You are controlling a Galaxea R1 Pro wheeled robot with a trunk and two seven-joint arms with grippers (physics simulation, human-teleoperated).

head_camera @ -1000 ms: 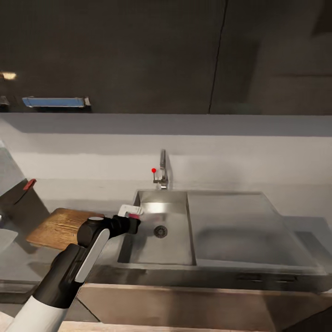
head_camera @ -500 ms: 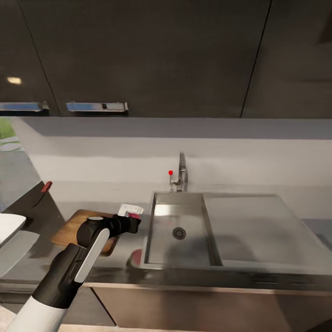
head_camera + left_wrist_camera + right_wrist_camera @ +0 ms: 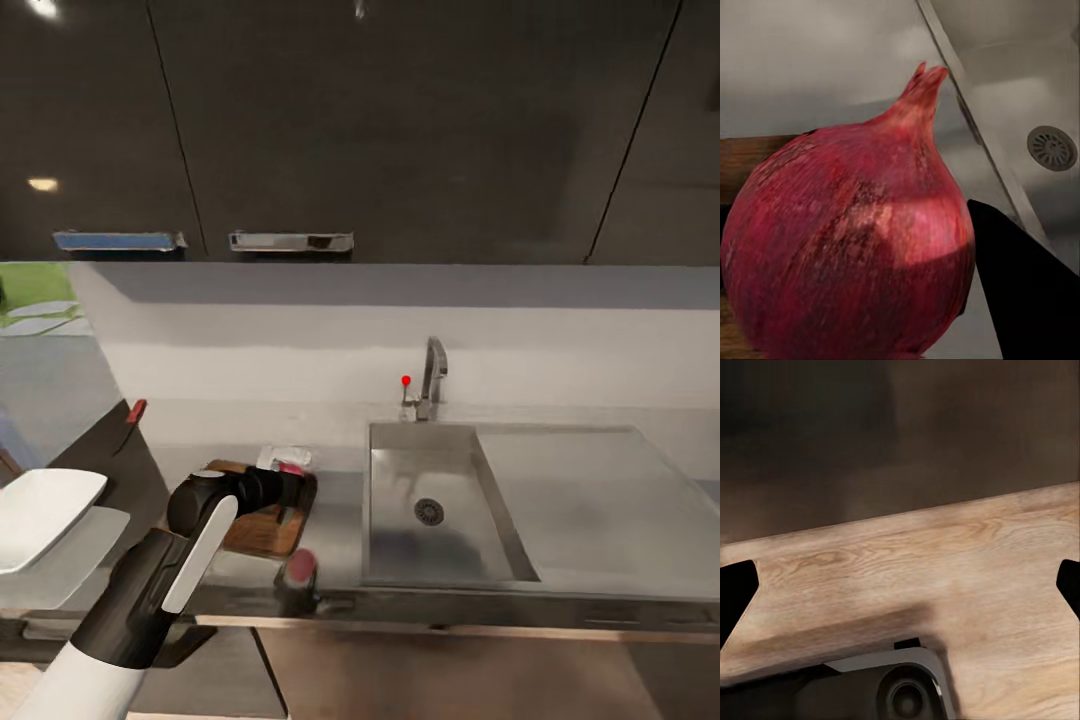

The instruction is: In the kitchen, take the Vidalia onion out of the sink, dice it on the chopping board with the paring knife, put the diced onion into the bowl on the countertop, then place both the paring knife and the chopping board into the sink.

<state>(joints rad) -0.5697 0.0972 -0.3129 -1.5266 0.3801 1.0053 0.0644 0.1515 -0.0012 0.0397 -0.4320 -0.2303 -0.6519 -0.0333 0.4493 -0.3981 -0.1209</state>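
Note:
My left gripper [image 3: 288, 470] is shut on the reddish onion [image 3: 855, 247], holding it just above the far right corner of the dark brown chopping board [image 3: 262, 532]. Up close, the onion sits between dark fingers [image 3: 1020, 300], with the board [image 3: 742, 161] behind it and the sink's drain [image 3: 1052, 147] off to one side. The grey sink [image 3: 400, 530] lies to the right of the board, with its tap [image 3: 432, 375]. A white bowl [image 3: 40, 505] stands at the far left. The paring knife's red handle [image 3: 135, 410] shows at the back left. My right gripper [image 3: 900, 585] is open over wooden floor.
The countertop [image 3: 340, 510] runs between board and sink. A flat drainboard [image 3: 600, 500] extends right of the basin. Dark wall cabinets [image 3: 400, 130] hang above a pale backsplash. A reddish reflection [image 3: 300, 568] shows on the counter's front edge.
The view has swung left, so the sink now sits further right in the picture. The held onion has gone from the sink's left edge to over the chopping board.

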